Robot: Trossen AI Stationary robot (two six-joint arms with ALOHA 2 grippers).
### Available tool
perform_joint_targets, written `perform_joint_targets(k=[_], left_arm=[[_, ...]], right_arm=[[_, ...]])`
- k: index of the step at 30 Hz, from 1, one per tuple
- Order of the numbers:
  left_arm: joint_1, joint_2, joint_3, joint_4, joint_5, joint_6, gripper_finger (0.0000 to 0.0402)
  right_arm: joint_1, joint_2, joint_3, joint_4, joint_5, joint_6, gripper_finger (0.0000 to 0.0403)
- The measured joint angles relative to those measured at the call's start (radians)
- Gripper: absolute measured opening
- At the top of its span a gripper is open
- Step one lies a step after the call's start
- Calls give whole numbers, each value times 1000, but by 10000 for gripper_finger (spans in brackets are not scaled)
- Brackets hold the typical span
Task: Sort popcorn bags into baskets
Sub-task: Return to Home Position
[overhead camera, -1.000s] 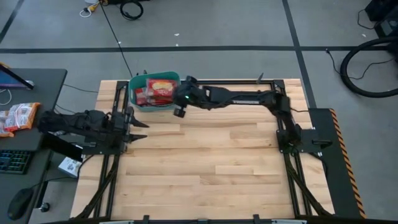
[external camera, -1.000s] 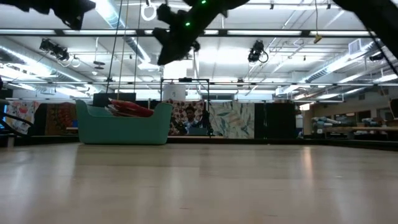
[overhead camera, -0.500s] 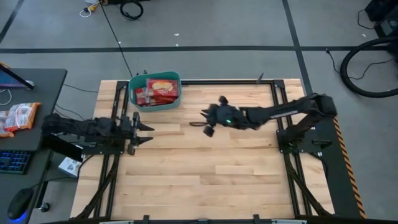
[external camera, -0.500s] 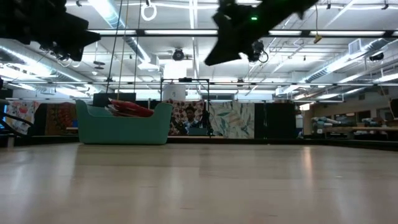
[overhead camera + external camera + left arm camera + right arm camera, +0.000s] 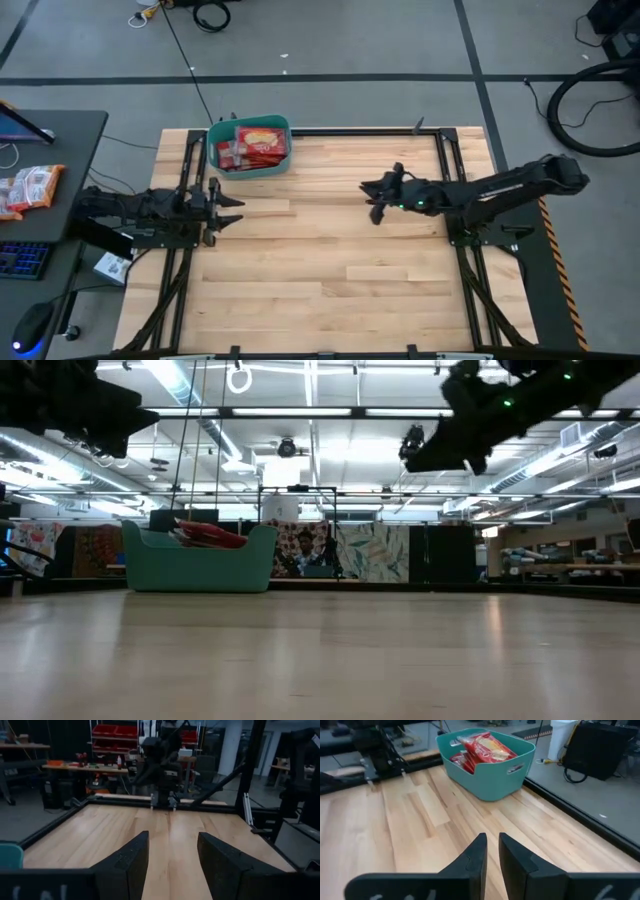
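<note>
The teal basket (image 5: 250, 147) stands at the table's far edge, left of the middle. Several red popcorn bags (image 5: 258, 143) are piled inside it and show above its rim in the low view (image 5: 210, 536) and the right wrist view (image 5: 482, 747). My right gripper (image 5: 372, 200) hangs in the air over the right half of the table, well away from the basket (image 5: 487, 765). Its fingers (image 5: 493, 851) stand open by only a narrow gap, with nothing between them. My left gripper (image 5: 232, 210) waits at the table's left edge, open and empty (image 5: 172, 857).
Black frame rails (image 5: 360, 131) run along the table's far edge and sides. A dark side desk off the table's left carries more red packets (image 5: 30, 187) and a keyboard (image 5: 22, 258). The right arm (image 5: 160, 760) shows across the table in the left wrist view.
My right gripper has drawn back from above the basket toward the table's right edge, sinking a little and rolling as it went. The bags stay piled in the basket. My left gripper has come down somewhat at the left edge.
</note>
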Motion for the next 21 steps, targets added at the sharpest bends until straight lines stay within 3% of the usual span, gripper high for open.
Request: perform_joint_targets(k=[14, 21], left_arm=[[0, -3, 0, -55, 0, -23, 164], [0, -2, 0, -60, -4, -23, 164]], right_arm=[[-10, -383, -370, 300, -224, 10, 42], [-10, -587, -486, 336, -283, 2, 42]])
